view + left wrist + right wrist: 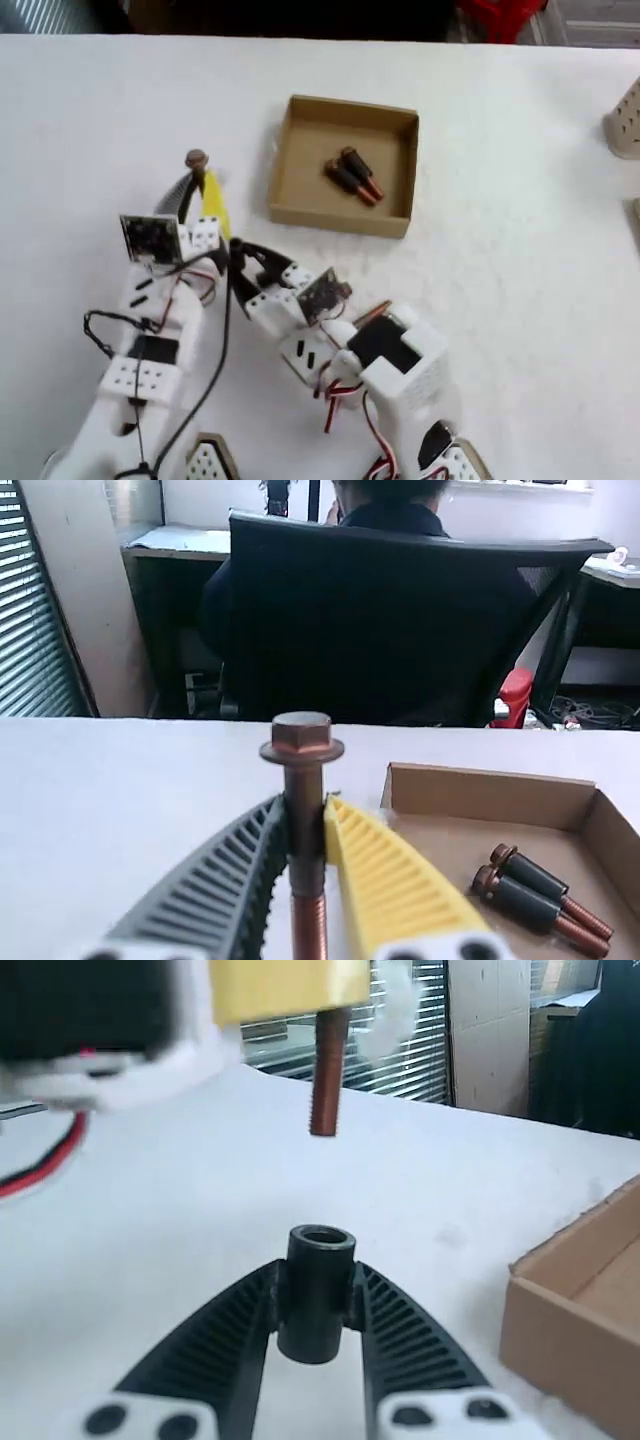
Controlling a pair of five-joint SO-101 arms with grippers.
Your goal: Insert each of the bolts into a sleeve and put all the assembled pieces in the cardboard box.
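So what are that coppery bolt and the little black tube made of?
The copper-coloured hex-head bolt looks like metal, perhaps copper-plated steel: dull sheen, cut threads. The short black cylindrical sleeve is smooth and matte; coated metal or plastic, I cannot tell which.

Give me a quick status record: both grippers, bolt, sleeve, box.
left gripper: shut on bolt, head up, threads down
right gripper: shut on sleeve, upright, opening up
gap: bolt tip hangs above the sleeve opening, apart, not yet inserted
box: two assembled pieces lying side by side inside
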